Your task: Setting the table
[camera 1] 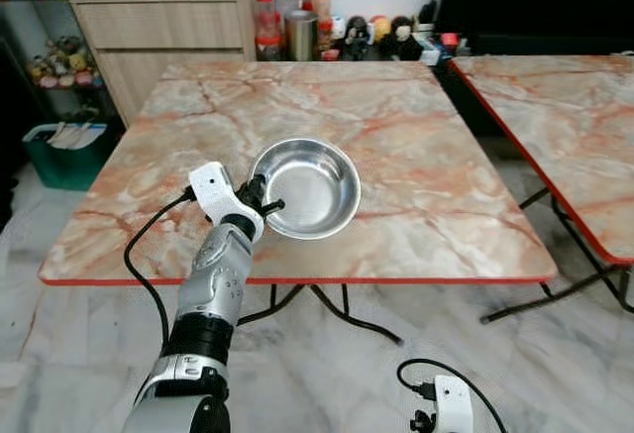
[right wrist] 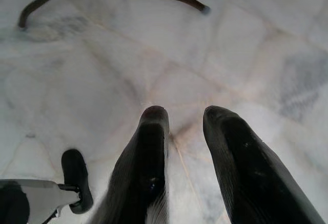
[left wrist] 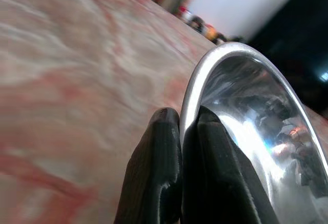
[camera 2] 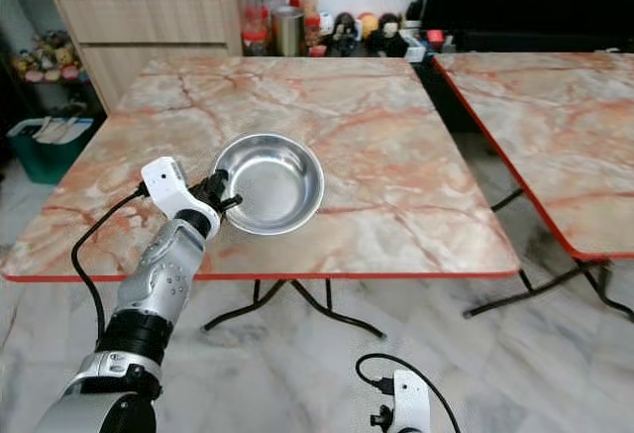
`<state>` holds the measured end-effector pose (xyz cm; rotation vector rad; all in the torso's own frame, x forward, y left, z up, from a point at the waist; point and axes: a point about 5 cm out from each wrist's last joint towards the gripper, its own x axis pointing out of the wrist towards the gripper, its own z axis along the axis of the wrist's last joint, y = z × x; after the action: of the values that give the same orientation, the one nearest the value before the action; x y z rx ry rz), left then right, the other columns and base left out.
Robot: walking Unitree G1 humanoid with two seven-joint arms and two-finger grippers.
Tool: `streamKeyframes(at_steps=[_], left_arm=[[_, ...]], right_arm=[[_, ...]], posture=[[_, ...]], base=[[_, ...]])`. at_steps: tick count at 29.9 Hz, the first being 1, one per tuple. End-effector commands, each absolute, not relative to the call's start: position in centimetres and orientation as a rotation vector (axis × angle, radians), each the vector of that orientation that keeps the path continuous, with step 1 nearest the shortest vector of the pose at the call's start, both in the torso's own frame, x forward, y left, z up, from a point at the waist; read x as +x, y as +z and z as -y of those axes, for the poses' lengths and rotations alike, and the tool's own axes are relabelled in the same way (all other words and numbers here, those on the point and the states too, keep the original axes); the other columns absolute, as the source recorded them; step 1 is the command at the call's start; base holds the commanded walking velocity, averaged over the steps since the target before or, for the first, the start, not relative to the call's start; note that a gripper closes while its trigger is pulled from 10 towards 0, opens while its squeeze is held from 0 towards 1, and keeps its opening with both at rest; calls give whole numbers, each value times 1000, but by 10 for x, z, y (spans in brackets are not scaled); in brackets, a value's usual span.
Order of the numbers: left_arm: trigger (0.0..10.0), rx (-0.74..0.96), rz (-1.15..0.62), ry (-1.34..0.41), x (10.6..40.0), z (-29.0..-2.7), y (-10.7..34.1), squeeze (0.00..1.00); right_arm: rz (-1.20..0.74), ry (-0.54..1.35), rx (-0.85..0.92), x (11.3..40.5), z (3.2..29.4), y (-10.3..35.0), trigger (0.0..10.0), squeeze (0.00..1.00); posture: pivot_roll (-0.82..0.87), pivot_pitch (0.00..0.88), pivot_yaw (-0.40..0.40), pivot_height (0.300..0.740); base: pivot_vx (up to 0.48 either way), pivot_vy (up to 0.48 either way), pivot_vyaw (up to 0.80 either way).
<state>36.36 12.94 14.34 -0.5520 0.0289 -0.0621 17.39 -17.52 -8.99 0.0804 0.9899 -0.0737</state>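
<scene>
Steel bowl held above marble table point(camera 1: 416, 146), rim pinched by left gripper point(camera 1: 260, 198); right gripper point(right wrist: 184, 126) hangs parted.

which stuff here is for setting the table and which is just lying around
For the job:
- steel bowl, its rim pinched by the left gripper
- marble table

Lying about:
- jars and tins
- wooden cabinet
- green bin
- second table
- right gripper, idle, open

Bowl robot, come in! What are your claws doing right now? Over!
Left claw shut on the steel bowl rim, bowl held above the marble table near edge. Right claw open, hanging low over the floor. Nothing in the way.
</scene>
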Motion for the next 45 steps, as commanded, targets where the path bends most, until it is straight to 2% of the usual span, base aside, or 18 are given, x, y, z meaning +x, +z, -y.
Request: streamKeyframes(at_steps=[1,27,29,33,45], left_arm=[[10000,-545,-8,-62,364,-133,149,0],[10000,-545,-8,-62,364,-133,149,0],[10000,-551,-29,-98,360,-133,147,0],[10000,-551,-44,-115,359,-130,145,0],[10000,-548,-60,-125,356,-129,143,0]], right_arm=[[-975,-72,84,178,174,-88,10000,0],[-975,-72,84,178,174,-88,10000,0],[-1023,-116,80,155,182,-97,10000,0],[-1049,-142,87,142,187,-101,10000,0],[-1061,-159,104,134,188,-104,10000,0]], posture=[[-57,12,-9,740],[-57,12,-9,740],[-47,19,-8,740],[-55,22,-3,740],[-53,11,-1,740]], base=[[480,0,0],[480,0,0],[0,0,0],[0,0,0],[0,0,0]])
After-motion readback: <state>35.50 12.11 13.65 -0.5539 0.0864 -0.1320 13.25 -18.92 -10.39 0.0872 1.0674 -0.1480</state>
